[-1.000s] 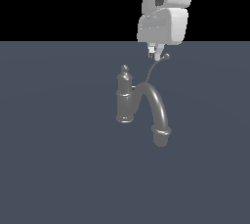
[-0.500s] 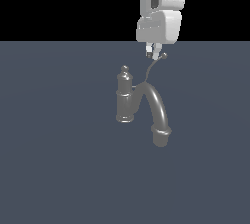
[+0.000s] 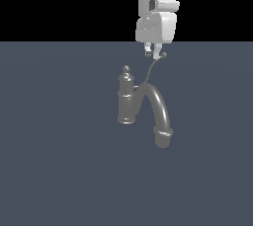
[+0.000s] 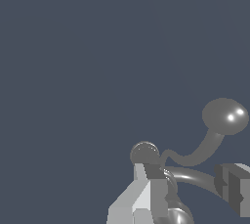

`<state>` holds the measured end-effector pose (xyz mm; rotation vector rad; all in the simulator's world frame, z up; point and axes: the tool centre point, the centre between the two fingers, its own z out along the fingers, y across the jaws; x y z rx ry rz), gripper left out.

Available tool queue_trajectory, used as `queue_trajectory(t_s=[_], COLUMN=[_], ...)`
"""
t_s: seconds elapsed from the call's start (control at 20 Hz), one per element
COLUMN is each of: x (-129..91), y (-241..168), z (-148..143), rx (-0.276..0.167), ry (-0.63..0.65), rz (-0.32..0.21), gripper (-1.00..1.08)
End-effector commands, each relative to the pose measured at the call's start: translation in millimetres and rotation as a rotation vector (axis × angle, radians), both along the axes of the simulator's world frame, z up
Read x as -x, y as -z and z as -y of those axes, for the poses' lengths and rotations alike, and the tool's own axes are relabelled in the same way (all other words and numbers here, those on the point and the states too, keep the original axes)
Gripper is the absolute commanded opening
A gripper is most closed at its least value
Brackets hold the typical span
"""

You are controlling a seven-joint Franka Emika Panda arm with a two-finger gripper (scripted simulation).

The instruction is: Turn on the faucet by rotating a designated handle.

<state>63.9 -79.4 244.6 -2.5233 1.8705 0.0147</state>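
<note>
While the fingers stand spread with a clear gap between them, pinching nothing, the gripper hangs just at the handle and its ball tip, at twelve o'clock from the faucet. From the ball the thin lever curves down toward seven o'clock to the post. Its thick spout arches off toward five o'clock over the grey floor.
</note>
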Motion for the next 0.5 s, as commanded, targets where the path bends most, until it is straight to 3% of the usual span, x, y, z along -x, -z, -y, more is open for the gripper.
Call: queue_trajectory(t_s=[0.0,0.45], x=[-9,-29], y=[2,2], z=[13,13], rx=[0.005,0.006], ry=[0.02,0.03], rz=[0.007,0.007], gripper=[-1.0,-1.0])
